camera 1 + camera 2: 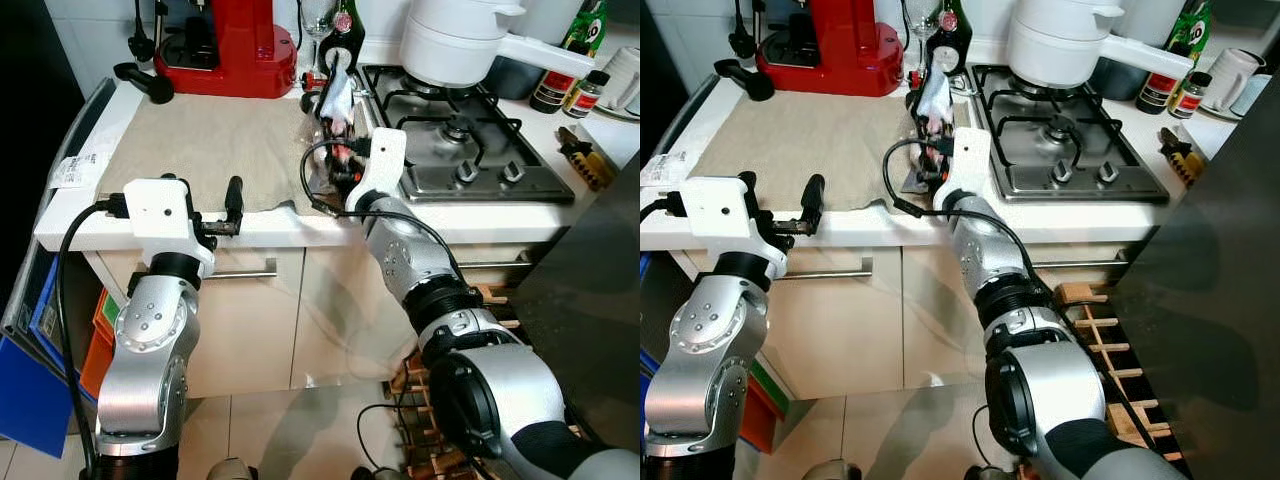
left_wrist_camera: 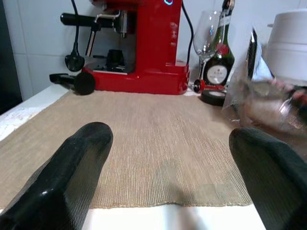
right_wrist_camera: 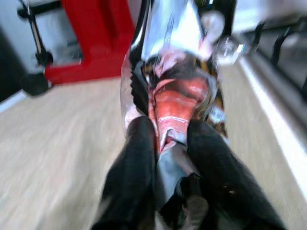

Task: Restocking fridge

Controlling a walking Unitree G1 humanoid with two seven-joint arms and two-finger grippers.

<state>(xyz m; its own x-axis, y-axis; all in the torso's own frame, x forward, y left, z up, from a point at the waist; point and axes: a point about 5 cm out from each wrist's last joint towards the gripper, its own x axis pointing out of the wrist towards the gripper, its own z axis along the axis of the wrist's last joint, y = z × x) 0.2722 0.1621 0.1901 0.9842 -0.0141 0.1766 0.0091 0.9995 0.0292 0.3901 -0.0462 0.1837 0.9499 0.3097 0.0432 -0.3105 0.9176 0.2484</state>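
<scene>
A white bench [image 1: 250,228] is shown from above, with cupboard fronts below it and a beige mat [image 1: 205,150] spread over its left part. The right claw [image 3: 165,143] is clamped on a clear plastic bag [image 1: 336,100] with reddish contents; in the right wrist view both black fingers [image 3: 136,158] are seen pressed against the bag's lower end, one on each side. The bag is held upright at the mat's right edge, just beside the hob [image 1: 460,140], and its top rises in front of a dark bottle [image 1: 342,30]. Whether the bag's bottom touches the bench cannot be told.

The left claw [image 2: 168,167] is held over the front edge of the bench at the mat's near side, its fingers [image 2: 76,172] set wide apart with nothing between them; it is well apart from the bag.

At the back of the bench a red coffee machine [image 1: 228,45] is seen, with a wine glass [image 2: 207,36] between it and the bottle. A white pot [image 1: 460,40] stands on the hob's rear burner, its handle pointing to the right. Two further bottles [image 1: 570,60] stand to the right of the hob. A paper slip [image 1: 78,168] lies at the bench's left end. A wooden rack [image 1: 1105,330] stands on the floor at the lower right.
</scene>
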